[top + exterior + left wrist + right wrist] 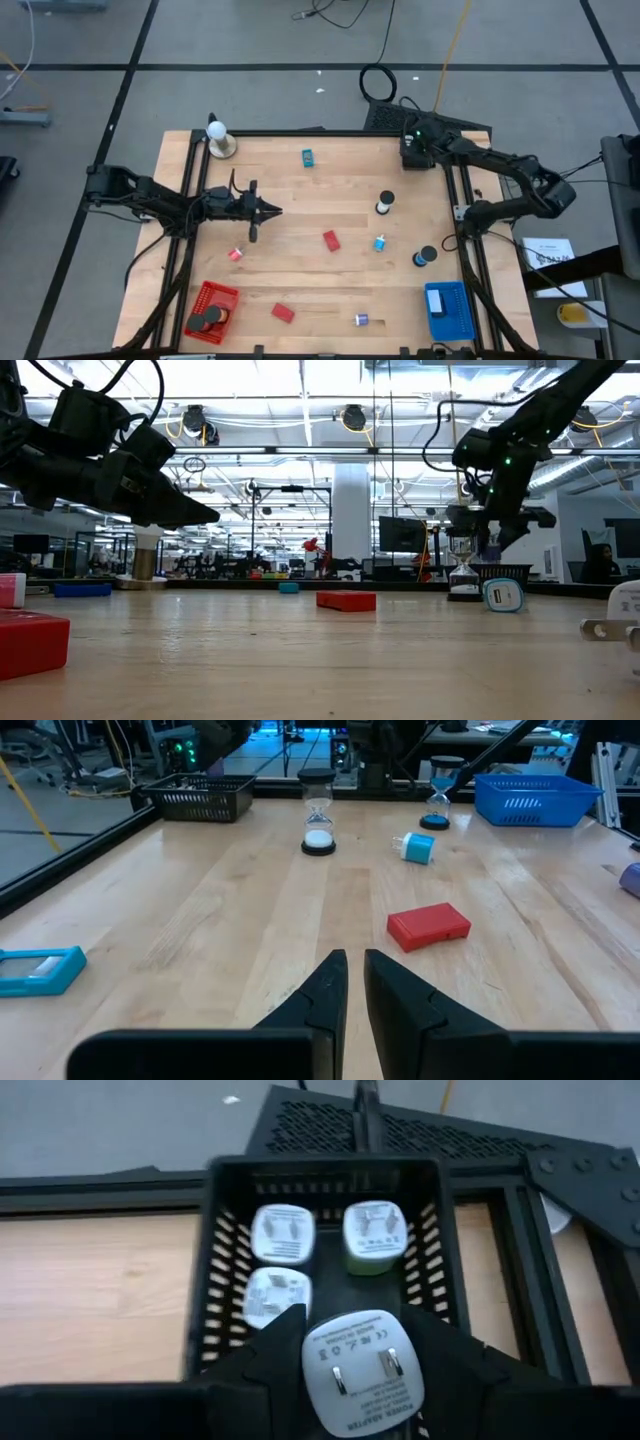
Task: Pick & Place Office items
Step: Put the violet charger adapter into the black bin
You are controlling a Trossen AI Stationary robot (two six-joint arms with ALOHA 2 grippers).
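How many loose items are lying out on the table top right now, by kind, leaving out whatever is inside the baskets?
Red pieces: 3
Hourglasses: 2
Teal piece: 1
Blue-and-white piece: 1
Purple piece: 1
Total: 8

White plug (361, 1370), black basket (325, 1180), red block (428, 926).
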